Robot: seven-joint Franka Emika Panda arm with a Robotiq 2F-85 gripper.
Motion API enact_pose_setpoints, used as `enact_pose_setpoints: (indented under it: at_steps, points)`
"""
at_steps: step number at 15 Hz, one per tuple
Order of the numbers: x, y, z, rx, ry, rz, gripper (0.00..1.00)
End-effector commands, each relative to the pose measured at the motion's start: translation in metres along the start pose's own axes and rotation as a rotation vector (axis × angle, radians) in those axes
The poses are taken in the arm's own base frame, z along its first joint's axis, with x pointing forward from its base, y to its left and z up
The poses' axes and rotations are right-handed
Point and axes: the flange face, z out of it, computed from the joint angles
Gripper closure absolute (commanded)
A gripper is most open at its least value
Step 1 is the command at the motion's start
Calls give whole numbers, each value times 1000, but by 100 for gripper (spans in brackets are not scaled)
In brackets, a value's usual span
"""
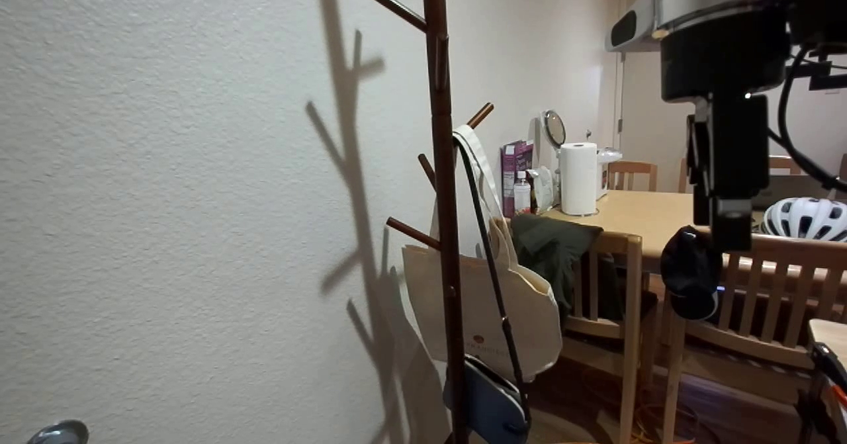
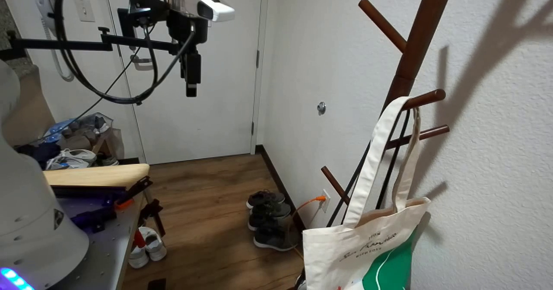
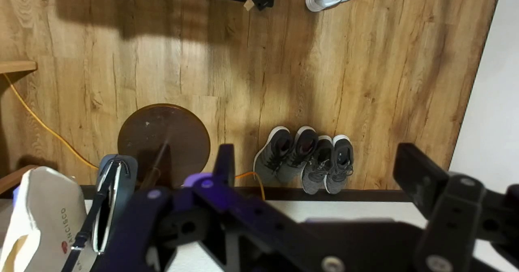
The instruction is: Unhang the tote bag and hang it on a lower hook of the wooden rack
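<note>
Tote bag (image 2: 356,259) hangs from wooden rack (image 2: 424,26), near right in an exterior view. Your gripper (image 3: 318,168): jaws parted, empty. Task looks unstarted; you need to unhook, then rehang on lower peg (image 2: 335,184).

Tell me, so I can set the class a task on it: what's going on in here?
A robot arm is here to move the tote bag lower on the wooden rack, but right now nothing is being handled. The gripper is open, holding nothing, and apart from the tote bag. The tote bag hangs from a hook, and lower hooks show further down. A blue bag hangs there too. So the move is not yet done.
</note>
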Motion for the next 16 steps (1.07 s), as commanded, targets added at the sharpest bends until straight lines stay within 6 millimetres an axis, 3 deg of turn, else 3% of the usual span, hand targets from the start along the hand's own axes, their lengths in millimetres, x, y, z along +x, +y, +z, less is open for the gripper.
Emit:
enact_pose_setpoints:
  at_steps: [1, 7, 16]
  points:
    - [2, 8, 0, -38, 13, 19, 0]
    - [0, 42, -14, -154, 27, 17, 0]
    - [22, 120, -51, -367, 100, 12, 0]
